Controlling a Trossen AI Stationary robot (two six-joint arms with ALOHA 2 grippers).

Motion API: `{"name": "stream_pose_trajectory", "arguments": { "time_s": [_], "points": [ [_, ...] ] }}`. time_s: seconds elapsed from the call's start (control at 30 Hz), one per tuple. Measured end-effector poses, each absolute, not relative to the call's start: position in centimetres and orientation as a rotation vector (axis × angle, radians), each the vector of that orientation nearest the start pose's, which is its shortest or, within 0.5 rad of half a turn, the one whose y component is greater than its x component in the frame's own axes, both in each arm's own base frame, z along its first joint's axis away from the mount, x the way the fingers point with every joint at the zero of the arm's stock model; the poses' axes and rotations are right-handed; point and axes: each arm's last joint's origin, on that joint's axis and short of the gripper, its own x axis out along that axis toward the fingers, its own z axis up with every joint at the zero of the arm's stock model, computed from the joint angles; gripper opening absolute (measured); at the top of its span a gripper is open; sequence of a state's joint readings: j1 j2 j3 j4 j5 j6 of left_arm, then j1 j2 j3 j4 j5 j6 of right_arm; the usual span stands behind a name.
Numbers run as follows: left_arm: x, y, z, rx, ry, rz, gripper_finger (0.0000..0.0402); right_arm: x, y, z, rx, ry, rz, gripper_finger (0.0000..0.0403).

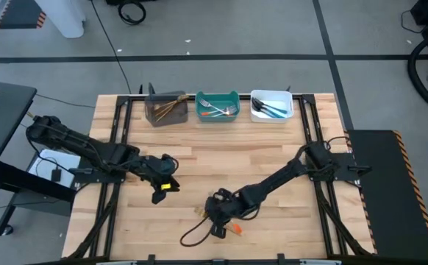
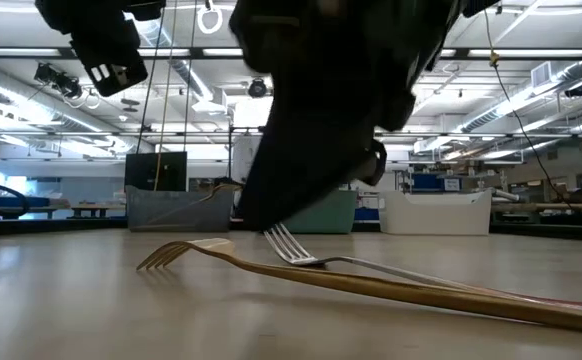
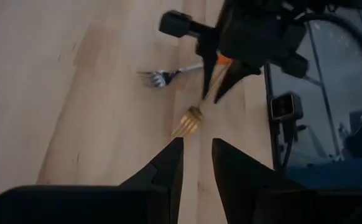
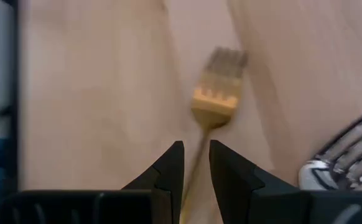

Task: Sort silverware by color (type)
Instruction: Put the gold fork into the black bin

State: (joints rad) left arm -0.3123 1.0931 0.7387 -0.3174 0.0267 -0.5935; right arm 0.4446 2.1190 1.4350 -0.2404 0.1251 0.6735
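Observation:
A gold fork (image 4: 215, 99) lies flat on the wooden table near its near edge (image 1: 201, 212), tines toward the table's left (image 2: 181, 250). A silver fork with an orange handle (image 3: 159, 78) lies just beyond it (image 2: 306, 255), its orange end (image 1: 233, 230) showing by the gripper. My right gripper (image 4: 196, 155) is low over both forks (image 1: 220, 213). It is open by a narrow gap, one finger on each side of the gold fork's handle (image 3: 213, 84). My left gripper (image 3: 197, 155) hovers left of them (image 1: 159, 195), narrowly open and empty.
Three bins stand along the far edge: a grey one (image 1: 166, 109) with gold forks, a teal one (image 1: 218, 107) with orange-handled forks, and a white one (image 1: 271, 105) with blue-handled forks. A black cable (image 1: 193, 235) loops on the table near the right gripper. Bare wood lies between.

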Motion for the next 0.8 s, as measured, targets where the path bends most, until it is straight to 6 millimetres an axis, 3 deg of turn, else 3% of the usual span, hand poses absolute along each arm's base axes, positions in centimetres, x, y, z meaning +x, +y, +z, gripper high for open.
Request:
{"name": "stream_pose_trajectory", "arguments": {
  "time_s": [0.33,0.6,0.8],
  "points": [
    [20.9,-7.7,24.6,-0.425,0.777,-0.142,0.0093,41.4,20.2,13.1,0.299,1.013,-0.123,0.0084],
    [21.0,-7.5,24.7,-0.423,0.764,-0.106,0.0093,40.7,20.7,10.9,0.344,1.082,-0.265,0.0077],
    [21.0,-7.5,24.7,-0.444,0.766,-0.097,0.0093,40.8,20.5,11.1,0.373,1.077,-0.252,0.0022]
  ]
}}
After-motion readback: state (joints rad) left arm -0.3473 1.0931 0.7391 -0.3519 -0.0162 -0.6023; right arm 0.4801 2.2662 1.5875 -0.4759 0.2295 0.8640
